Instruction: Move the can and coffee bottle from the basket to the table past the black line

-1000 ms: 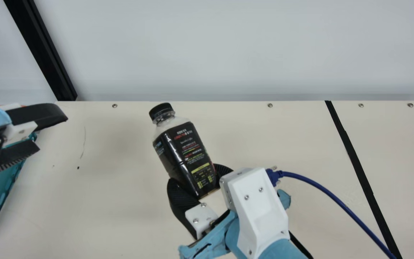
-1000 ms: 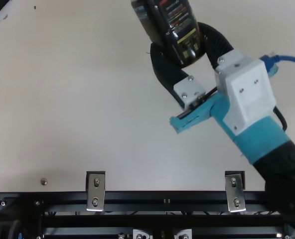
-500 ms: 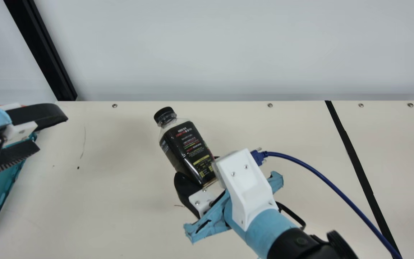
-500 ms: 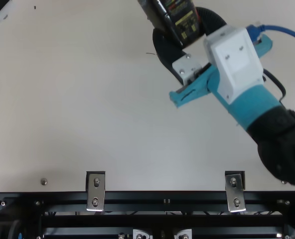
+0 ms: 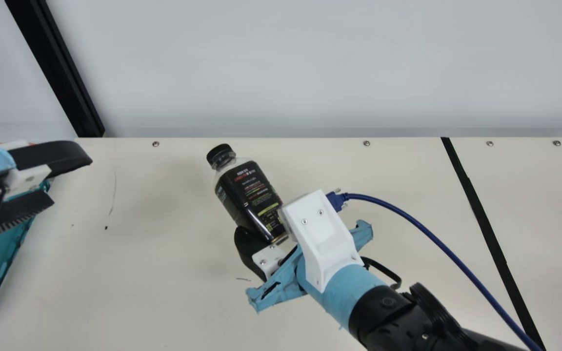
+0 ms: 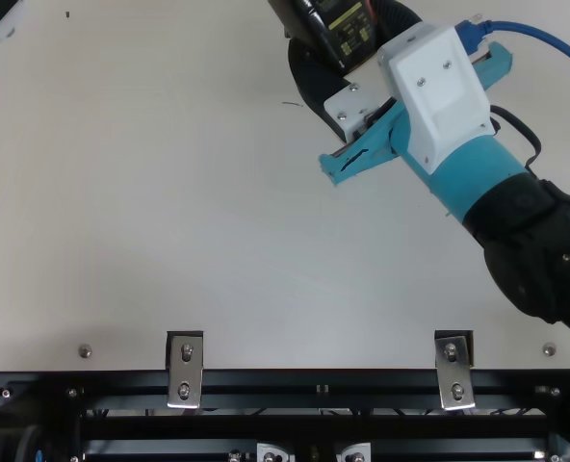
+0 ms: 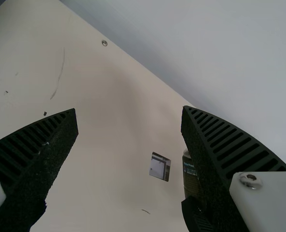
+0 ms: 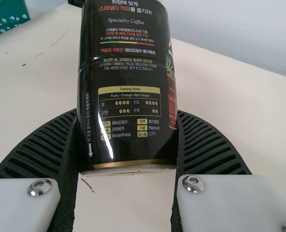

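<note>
In the main view, the coffee bottle (image 5: 249, 197) leans with its black cap to the upper left, over the table left of the black line (image 5: 486, 224). My right gripper (image 5: 261, 222) is shut on its lower part; whether its base touches the table I cannot tell. The right wrist view has the bottle (image 8: 126, 82) between both ribbed fingers of my right gripper (image 8: 127, 116). My left gripper (image 5: 72, 181) hangs over the basket (image 5: 5, 248) at the left edge, open and holding nothing. In its wrist view the left gripper (image 7: 129, 110) has widely parted fingers.
A blue cable (image 5: 437, 239) curves from the right gripper across the table toward the black line. The back wall (image 5: 281, 68) rises behind the table's far edge. A small rectangular patch (image 7: 158, 166) shows in the left wrist view; what it is I cannot tell.
The right arm has shifted toward the table's far side, carrying the bottle, which now looks slightly smaller in the main view. The left arm has stayed still.
</note>
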Tool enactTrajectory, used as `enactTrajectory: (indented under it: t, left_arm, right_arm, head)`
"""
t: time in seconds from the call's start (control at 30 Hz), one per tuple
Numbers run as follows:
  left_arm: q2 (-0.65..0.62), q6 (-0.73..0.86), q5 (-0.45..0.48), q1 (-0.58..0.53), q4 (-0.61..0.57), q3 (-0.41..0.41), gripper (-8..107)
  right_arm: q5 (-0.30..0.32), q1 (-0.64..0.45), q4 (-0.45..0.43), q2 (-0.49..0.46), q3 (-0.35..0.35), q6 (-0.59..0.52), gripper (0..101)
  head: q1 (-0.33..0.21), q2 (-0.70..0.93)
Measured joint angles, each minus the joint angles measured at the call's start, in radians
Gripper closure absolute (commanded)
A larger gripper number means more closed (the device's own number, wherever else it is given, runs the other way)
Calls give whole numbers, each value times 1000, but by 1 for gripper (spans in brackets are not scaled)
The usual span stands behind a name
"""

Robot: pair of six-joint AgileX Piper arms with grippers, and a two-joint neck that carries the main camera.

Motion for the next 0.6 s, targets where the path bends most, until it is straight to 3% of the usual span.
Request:
enactTrajectory:
  t: [0.6]
  left_arm:
    - [0,0,0,0,0,0,9]
  right_arm:
    - [-39,-18,137,131,-91,-204,101]
  head:
    - [0,0]
